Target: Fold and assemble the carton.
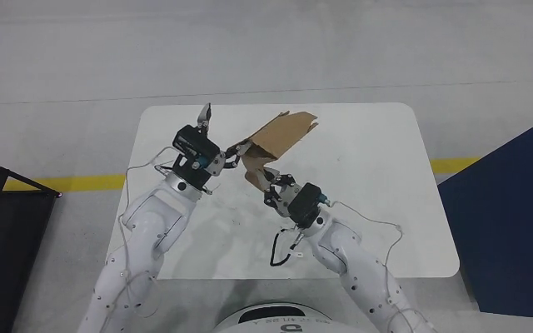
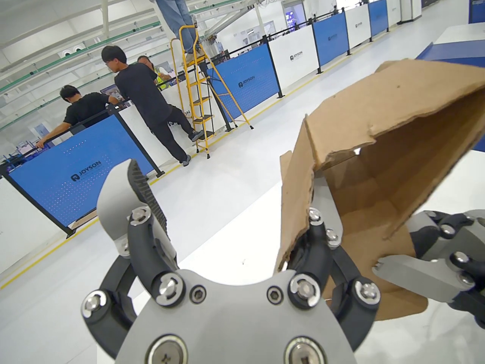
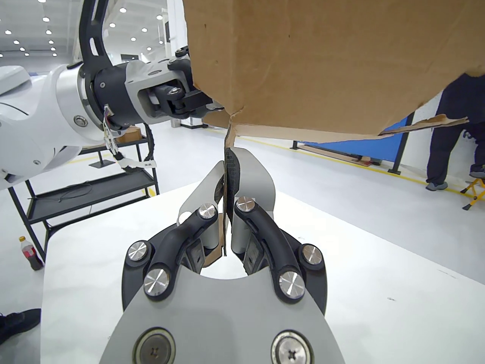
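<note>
A brown carton (image 1: 281, 135), half unfolded with its flaps loose, hangs tilted above the white table (image 1: 375, 208). My left gripper (image 1: 223, 131) is open wide at the carton's left end. One of its fingers (image 2: 322, 229) lies against a side flap of the carton (image 2: 398, 115); the other finger (image 2: 129, 187) stands free in the air. My right gripper (image 3: 228, 176) is shut on a thin lower flap of the carton (image 3: 322, 39), just below the box. The right gripper (image 1: 268, 176) sits in front of the carton, close to the left one.
A dark blue panel (image 1: 491, 216) stands off the table's right edge and a black frame (image 1: 21, 216) off its left. A black rack (image 3: 94, 191) and a bottle (image 3: 30, 255) are on the floor beside the table (image 3: 341, 248).
</note>
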`<state>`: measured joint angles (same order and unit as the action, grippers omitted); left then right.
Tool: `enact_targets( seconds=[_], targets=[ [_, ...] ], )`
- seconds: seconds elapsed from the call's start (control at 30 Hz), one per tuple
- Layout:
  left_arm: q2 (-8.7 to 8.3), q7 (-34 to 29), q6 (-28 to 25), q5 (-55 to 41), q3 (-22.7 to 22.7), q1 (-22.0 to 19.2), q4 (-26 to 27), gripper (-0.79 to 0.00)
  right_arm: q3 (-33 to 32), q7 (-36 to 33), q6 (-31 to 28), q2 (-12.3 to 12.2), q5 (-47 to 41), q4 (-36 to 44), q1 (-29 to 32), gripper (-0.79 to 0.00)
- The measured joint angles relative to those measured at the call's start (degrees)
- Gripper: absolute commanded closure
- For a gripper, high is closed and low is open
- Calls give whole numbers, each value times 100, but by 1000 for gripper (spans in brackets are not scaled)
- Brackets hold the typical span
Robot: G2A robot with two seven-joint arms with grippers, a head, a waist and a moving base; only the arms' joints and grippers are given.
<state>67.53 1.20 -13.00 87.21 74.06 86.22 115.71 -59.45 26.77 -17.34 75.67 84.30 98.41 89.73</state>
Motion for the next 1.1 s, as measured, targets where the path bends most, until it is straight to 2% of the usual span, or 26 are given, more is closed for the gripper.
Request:
enact_targets(
  seconds=[0.47,0.87,0.93,1.1],
  targets=[
    [1,-120,126,-400,343,134,-111,-723,-76,-216,575,-60,802,183,41,0],
    [11,-310,-347,-1207,330,160,-193,-730,-46,-251,885,-84,1238,247,18,0],
    [11,-327,-382,-1208,326,141,-200,-711,-37,-267,922,-87,1299,245,9,0],
    [12,-336,-407,-1207,315,90,-258,-588,-41,-326,1043,-95,1462,239,-19,0]
  ],
)
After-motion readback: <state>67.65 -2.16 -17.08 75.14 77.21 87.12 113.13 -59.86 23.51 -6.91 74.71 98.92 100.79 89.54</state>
